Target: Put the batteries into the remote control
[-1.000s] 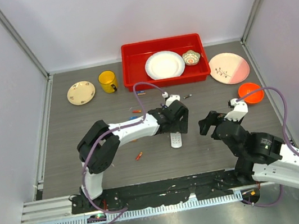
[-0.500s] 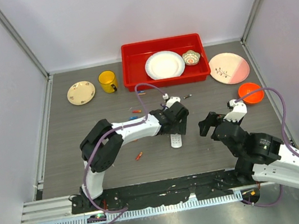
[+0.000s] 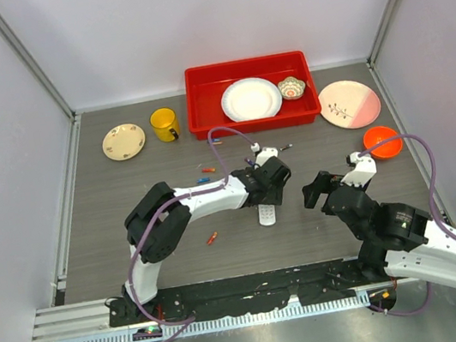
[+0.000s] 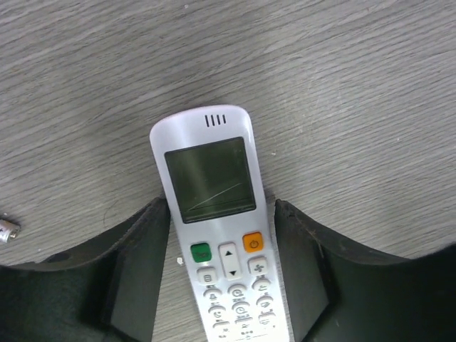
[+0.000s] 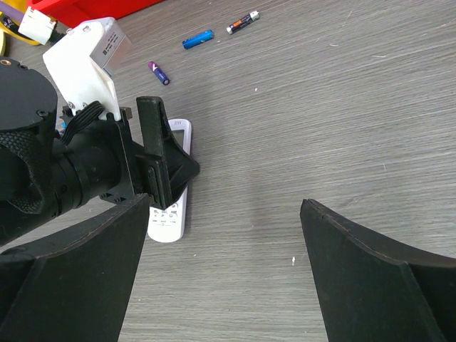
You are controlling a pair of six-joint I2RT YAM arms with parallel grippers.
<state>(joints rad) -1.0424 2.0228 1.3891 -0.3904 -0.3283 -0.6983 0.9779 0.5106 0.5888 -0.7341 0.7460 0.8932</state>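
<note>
The white remote control (image 4: 214, 206) lies buttons up on the grey table, screen end pointing away from my left wrist. My left gripper (image 4: 222, 285) is open and straddles it: the left finger touches its edge, the right finger stands a narrow gap off. In the top view the remote (image 3: 267, 214) sticks out below the left gripper (image 3: 270, 192). My right gripper (image 5: 228, 271) is open and empty, to the right of the remote (image 5: 169, 217). Batteries lie loose: blue (image 5: 197, 38), black and orange (image 5: 243, 22), purple (image 5: 158, 72), and an orange one (image 3: 212, 238).
A red tray (image 3: 200, 106) at the back holds a white plate (image 3: 249, 98) and a small bowl (image 3: 291, 87). A pink plate (image 3: 349, 104) and an orange bowl (image 3: 382, 141) sit at the right. A yellow cup (image 3: 164, 125) and a cream plate (image 3: 123, 141) sit at the left.
My left gripper has stayed over the remote. The remote and the right arm have stayed in place.
</note>
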